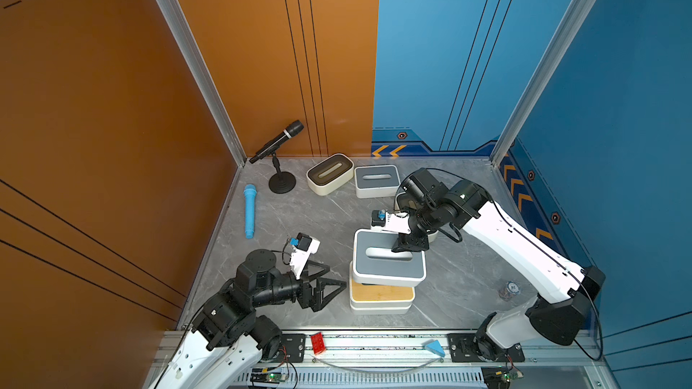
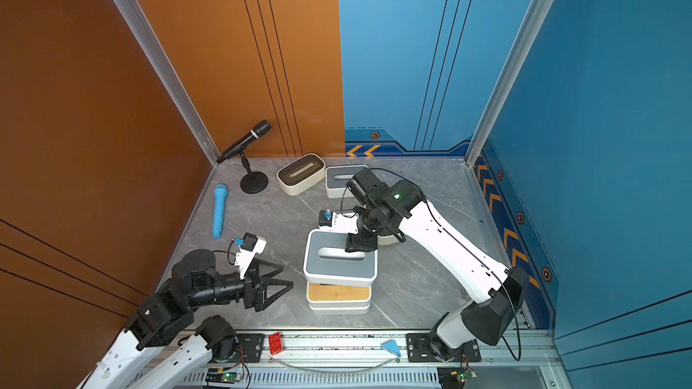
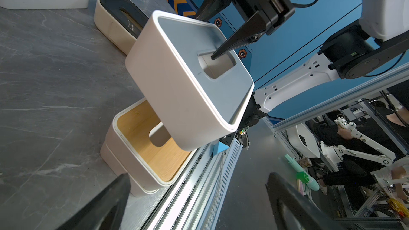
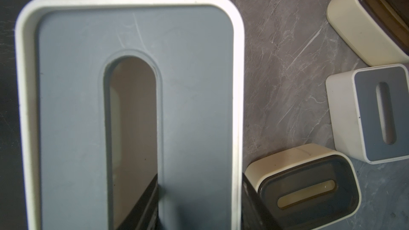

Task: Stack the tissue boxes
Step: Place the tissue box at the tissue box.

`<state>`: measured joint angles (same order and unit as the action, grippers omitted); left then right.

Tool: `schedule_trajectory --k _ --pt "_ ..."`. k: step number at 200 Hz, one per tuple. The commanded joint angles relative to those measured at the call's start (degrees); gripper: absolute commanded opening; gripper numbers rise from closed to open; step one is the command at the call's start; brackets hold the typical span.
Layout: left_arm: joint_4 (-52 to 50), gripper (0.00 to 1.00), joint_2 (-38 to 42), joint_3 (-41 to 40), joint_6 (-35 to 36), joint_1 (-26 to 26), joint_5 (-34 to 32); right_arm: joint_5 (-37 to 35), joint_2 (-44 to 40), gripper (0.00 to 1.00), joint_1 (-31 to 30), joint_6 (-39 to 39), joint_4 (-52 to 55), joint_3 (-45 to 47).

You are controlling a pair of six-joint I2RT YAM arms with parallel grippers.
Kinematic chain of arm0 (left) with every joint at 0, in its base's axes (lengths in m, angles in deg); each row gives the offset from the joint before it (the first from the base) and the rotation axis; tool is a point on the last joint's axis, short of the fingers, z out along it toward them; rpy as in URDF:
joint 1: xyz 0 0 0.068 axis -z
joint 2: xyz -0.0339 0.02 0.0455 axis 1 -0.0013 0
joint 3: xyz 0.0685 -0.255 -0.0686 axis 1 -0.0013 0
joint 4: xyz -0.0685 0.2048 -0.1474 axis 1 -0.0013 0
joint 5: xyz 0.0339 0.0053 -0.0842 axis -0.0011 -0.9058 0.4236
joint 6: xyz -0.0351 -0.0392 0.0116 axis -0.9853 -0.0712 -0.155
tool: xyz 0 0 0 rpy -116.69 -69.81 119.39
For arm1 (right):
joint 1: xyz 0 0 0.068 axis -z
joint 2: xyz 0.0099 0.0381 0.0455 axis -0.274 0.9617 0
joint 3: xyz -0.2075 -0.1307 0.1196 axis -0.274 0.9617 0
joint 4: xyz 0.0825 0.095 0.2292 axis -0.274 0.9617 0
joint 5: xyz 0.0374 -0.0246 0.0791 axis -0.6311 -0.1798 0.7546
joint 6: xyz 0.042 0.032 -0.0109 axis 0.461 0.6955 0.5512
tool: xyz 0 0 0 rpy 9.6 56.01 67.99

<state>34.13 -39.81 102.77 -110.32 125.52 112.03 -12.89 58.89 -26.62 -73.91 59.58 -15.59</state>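
The right tool [image 1: 408,245] pinches one long side of a grey-lidded box [image 1: 378,269]. One finger reaches down through the oval slot and the other sits outside the white wall, as the left wrist view shows [image 3: 205,38]. The box hangs tilted in the air, clear of the lid beneath it. It is over a stack of two near the front of the worktop [image 1: 299,218]. The stack is a bamboo-lidded box [image 1: 378,291] seated on a white bottom box [image 1: 380,308]. In both top views the held box covers the back part of the bamboo lid.

The left tool [image 1: 337,276] is spread wide and empty. It points at the stack from its left side, near it but apart.

Behind the right arm a brown-lidded box [image 4: 309,186] lies mostly hidden from above. At the back wall stand a second grey-lidded box [image 1: 376,180] and a second brown-lidded box [image 1: 329,174], side by side.

Further left are a black microphone on a stand [image 1: 277,142] and a blue toy microphone [image 1: 249,211] lying flat.
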Motion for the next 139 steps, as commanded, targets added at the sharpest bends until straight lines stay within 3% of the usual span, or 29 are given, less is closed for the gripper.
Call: schedule_trajectory --k 1,139 --pt "1.6 0.98 -0.4 -0.9 -0.2 0.1 2.0 2.4 -1.9 0.31 -0.7 -1.0 0.9 0.8" --pt "2.1 0.98 -1.3 -1.0 -0.8 0.1 2.9 0.7 -2.6 0.31 -3.7 0.9 0.5 3.0"
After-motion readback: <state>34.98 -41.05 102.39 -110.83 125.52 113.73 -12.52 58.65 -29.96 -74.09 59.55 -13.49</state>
